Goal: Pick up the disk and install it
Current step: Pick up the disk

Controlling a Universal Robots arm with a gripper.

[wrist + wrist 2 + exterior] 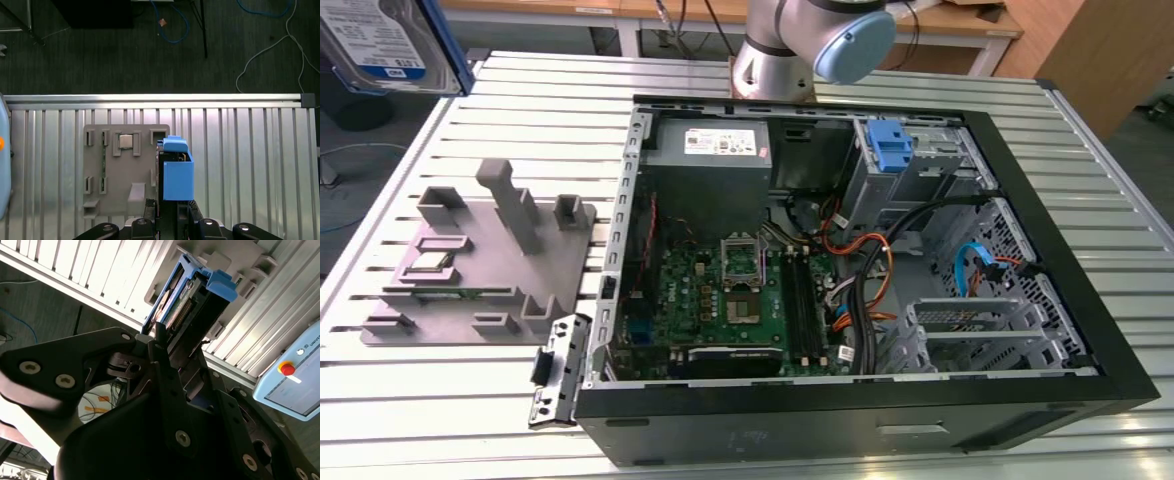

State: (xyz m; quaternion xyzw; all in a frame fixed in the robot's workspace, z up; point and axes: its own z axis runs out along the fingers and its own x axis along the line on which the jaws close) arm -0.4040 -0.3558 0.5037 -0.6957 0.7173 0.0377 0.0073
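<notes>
The disk (380, 42), silver with a white-and-blue label, hangs high at the exterior view's far upper left, off the table's corner. In the first wrist view the disk (177, 175) shows its blue rail end-on, above the edge of a grey fixture. My gripper (170, 209) is shut on the disk, a black finger on each side. In the second wrist view the disk (200, 295) stands out from between the fingers of the gripper (175, 347), its blue rail and connector edge facing away.
An open computer case (1067, 250) lies on the slatted aluminium table (520, 80), with a grey power-supply box (720, 145) and a blue latch (890, 145) at its drive cage. A grey fixture (480, 260) sits beside the case. A pendant with a red button (287, 369) is nearby.
</notes>
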